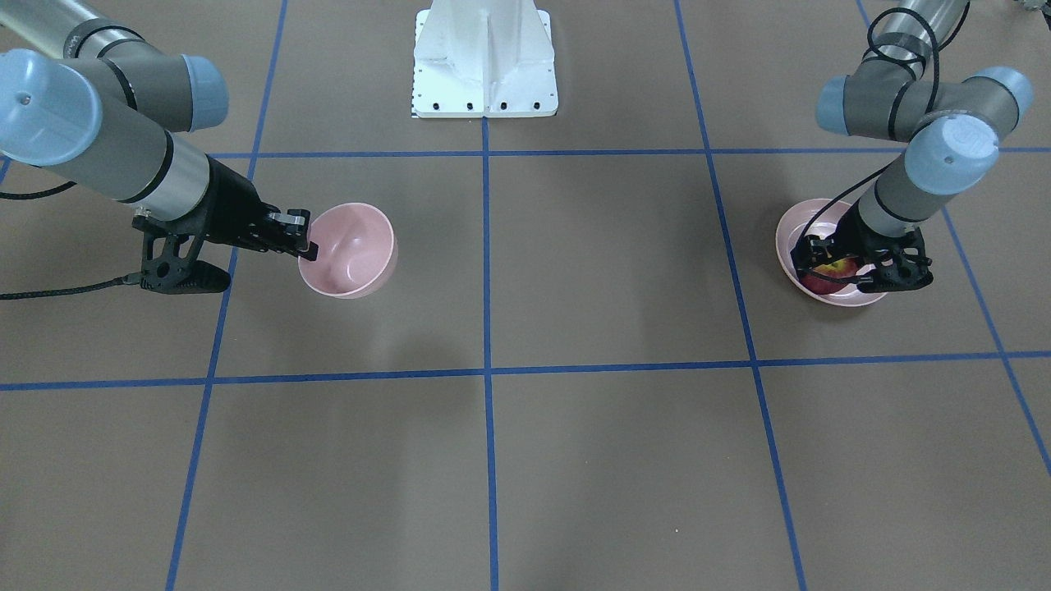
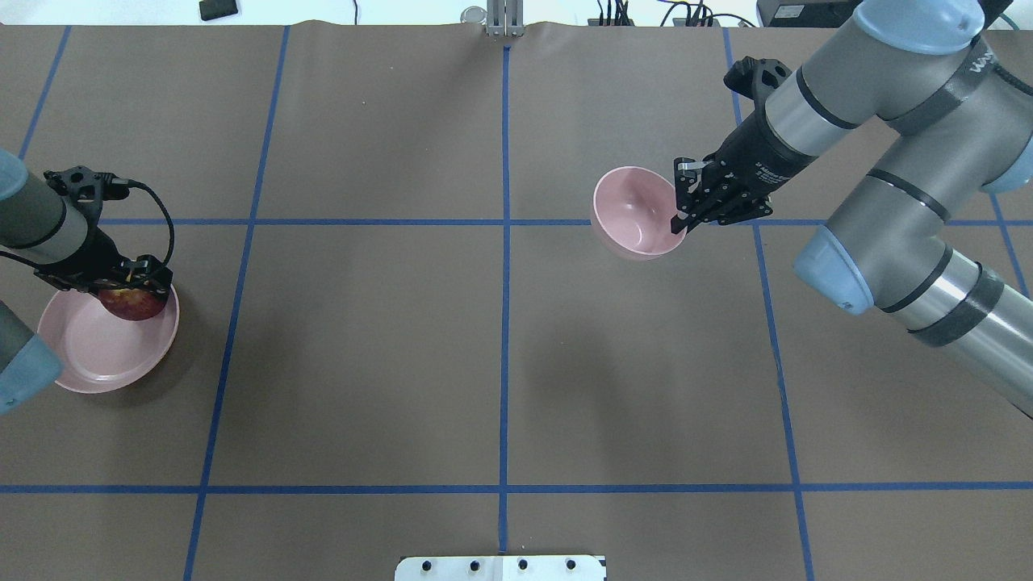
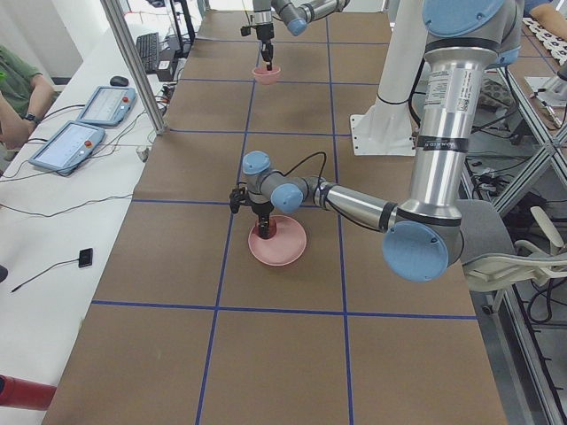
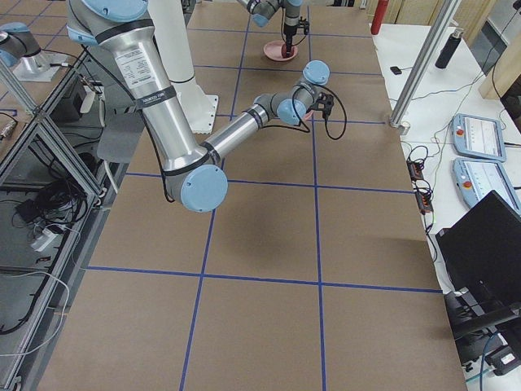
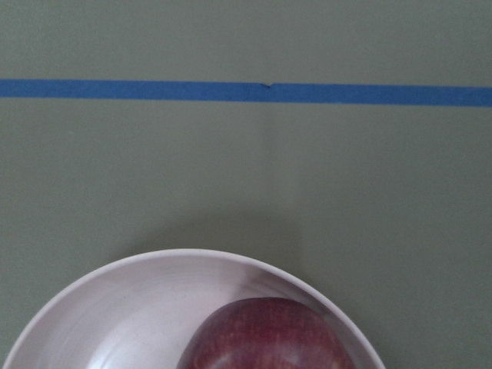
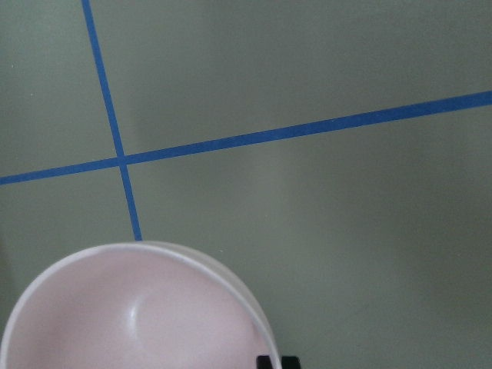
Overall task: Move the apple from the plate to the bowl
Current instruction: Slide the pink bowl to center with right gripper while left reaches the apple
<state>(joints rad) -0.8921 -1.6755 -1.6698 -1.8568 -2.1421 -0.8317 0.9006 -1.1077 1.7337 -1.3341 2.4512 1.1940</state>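
The dark red apple (image 2: 129,305) lies at the far right edge of the wide pale pink plate (image 2: 89,355), on the table's left. My left gripper (image 2: 133,292) reaches down over it, a finger on each side, still wide open. The front-facing view shows the apple (image 1: 829,273) between the fingers, low in the plate (image 1: 792,230). The left wrist view shows the apple (image 5: 265,338) and the plate's rim (image 5: 115,277). My right gripper (image 2: 682,216) is shut on the rim of the small deep pink bowl (image 2: 633,214) and holds it tilted. The bowl (image 6: 115,307) fills the right wrist view's bottom.
The brown table is marked with blue tape lines (image 2: 505,242). The robot's white base (image 1: 484,61) stands at the table's near middle. In the exterior left view, tablets (image 3: 71,142) lie on a side bench beyond the table's edge.
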